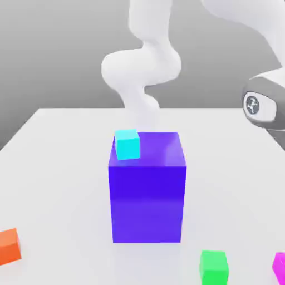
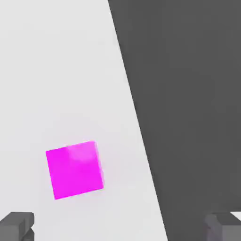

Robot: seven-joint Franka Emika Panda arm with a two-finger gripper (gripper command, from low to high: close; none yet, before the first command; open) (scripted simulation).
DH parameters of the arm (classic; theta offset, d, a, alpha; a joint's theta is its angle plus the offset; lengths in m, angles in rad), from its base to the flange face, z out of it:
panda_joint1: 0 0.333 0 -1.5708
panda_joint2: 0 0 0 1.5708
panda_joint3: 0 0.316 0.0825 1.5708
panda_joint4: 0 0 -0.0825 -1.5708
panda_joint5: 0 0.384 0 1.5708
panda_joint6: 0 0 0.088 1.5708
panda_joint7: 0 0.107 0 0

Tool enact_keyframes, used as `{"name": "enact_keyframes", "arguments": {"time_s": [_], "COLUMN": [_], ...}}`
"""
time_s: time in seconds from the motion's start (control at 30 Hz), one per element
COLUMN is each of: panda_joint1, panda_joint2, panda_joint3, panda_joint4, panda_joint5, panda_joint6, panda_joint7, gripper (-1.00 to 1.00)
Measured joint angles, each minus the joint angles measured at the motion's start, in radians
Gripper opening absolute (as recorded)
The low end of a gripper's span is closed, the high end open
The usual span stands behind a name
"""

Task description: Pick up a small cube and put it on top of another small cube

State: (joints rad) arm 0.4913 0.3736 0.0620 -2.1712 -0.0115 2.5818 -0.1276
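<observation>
Hanging above the white bench [image 2: 56,70], the hand [image 2: 120,228] has its two dark fingers [image 2: 16,226] spread wide with nothing between them. In the hand view a magenta cube [image 2: 75,169] lies flat on the bench, ahead of the fingertips and nearer to one finger than to the other, apart from both. Close beside the cube on its other side runs the bench's edge, with dark grey floor [image 2: 197,94] past it.

In the exterior view the arm [image 1: 142,67] rises white behind a large blue block [image 1: 147,189] that stands near the middle of the bench, and its wrist part [image 1: 261,103] shows at the exterior view's right edge. A small cyan cube [image 1: 127,145] sits on the block's top, at the corner toward the exterior view's left. Along the near side of the bench lie an orange cube [image 1: 8,246] at the far left, a green cube [image 1: 214,266] right of the block, and the magenta cube [image 1: 279,268] in the right corner, well apart from the blue block
</observation>
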Motion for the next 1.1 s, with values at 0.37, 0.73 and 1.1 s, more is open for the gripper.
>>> {"name": "enact_keyframes", "arguments": {"time_s": [0.37,0.73,1.1], "panda_joint1": [0.033,-0.051,-0.109], "panda_joint2": [0.203,-0.097,-0.055], "panda_joint3": [-0.012,-0.081,-0.13], "panda_joint4": [0.04,-0.138,-0.235], "panda_joint5": [-0.053,0.019,0.065], "panda_joint6": [0.124,0.002,0.14], "panda_joint7": [-0.013,0.06,0.116], "gripper": [-1.0,-1.0,1.0]}}
